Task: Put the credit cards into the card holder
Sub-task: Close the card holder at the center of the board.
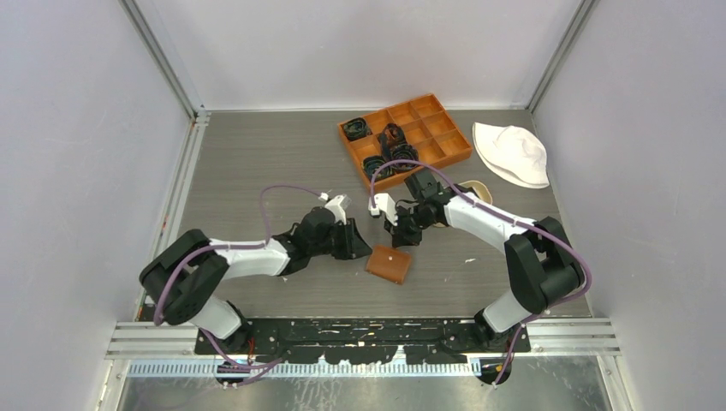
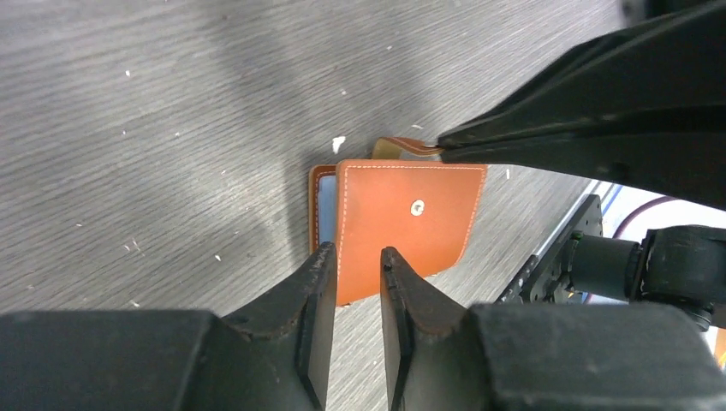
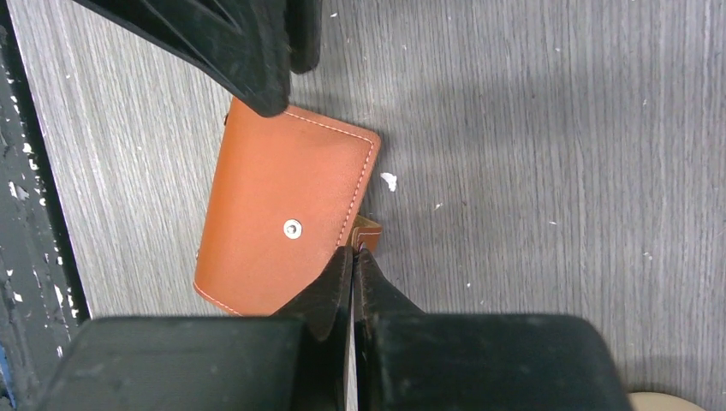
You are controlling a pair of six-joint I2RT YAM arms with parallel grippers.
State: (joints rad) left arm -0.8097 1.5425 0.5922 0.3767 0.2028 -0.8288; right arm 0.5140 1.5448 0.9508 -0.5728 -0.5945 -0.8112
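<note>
we see the wallet (image 1: 389, 264) closed on the surface (image 1: 257, 163) between both arms, bluish card (image 2: 324, 210) edge showing. left end effector (image 2: 357, 254) slightly spread over it; right end effector (image 3: 354, 257) pressed together at its strap (image 2: 398, 147).

You've got a grey wood-grain tabletop (image 1: 257, 171), grain running left-right in the top view. Plain pale walls box it in on 3 sides: left wall (image 1: 77, 128), back wall (image 1: 360, 43), right wall (image 1: 651, 128). Alu frame posts (image 1: 167, 60) slant from the upper corners of the frame down to the table's back corners. Across the bottom runs a silver rail (image 1: 145, 338), w/ a shiny metal sheet (image 1: 360, 396) below it. Light's soft & even, shadows faint. Wrist views show small white specks (image 2: 338, 143) on the surface.
</note>
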